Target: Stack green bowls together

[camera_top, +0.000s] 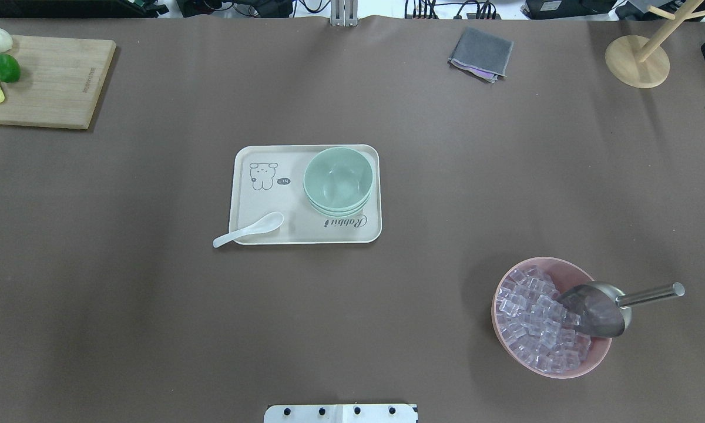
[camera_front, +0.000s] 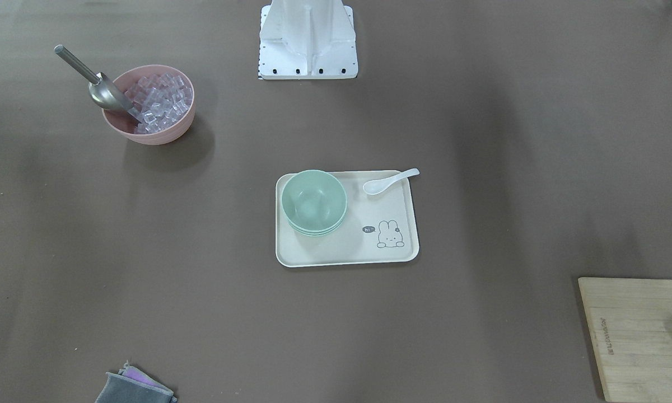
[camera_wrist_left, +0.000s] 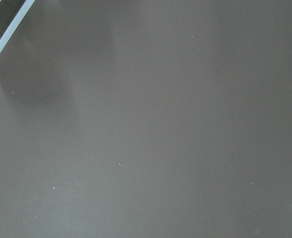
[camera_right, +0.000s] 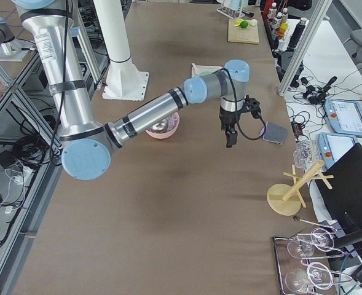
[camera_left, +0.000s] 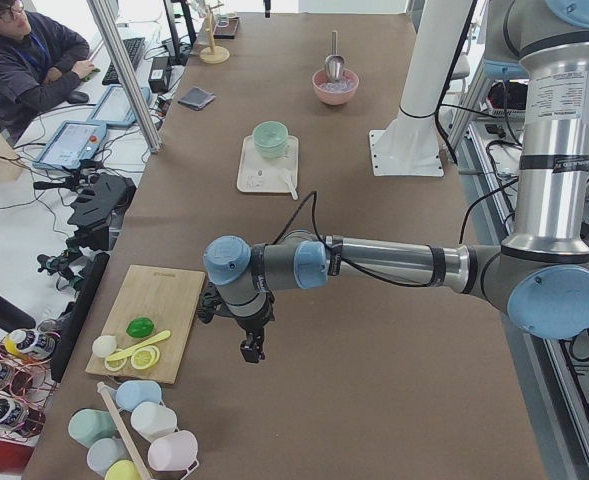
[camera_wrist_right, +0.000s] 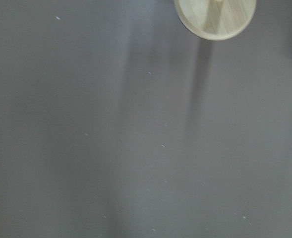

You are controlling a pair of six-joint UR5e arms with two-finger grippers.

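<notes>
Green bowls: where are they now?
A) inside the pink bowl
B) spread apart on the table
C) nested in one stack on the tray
C: the green bowls sit nested in one stack on the tray, their rims showing one under another.

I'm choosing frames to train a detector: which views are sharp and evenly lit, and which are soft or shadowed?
Overhead exterior: sharp, even light, green bowls crisp. Exterior front-facing: sharp, soft shadow beside the pink bowl, faint dark bands across the table. Left wrist-mounted: nearly featureless, soft. Right wrist-mounted: wooden stand base blurred, streaky shadows below it.
</notes>
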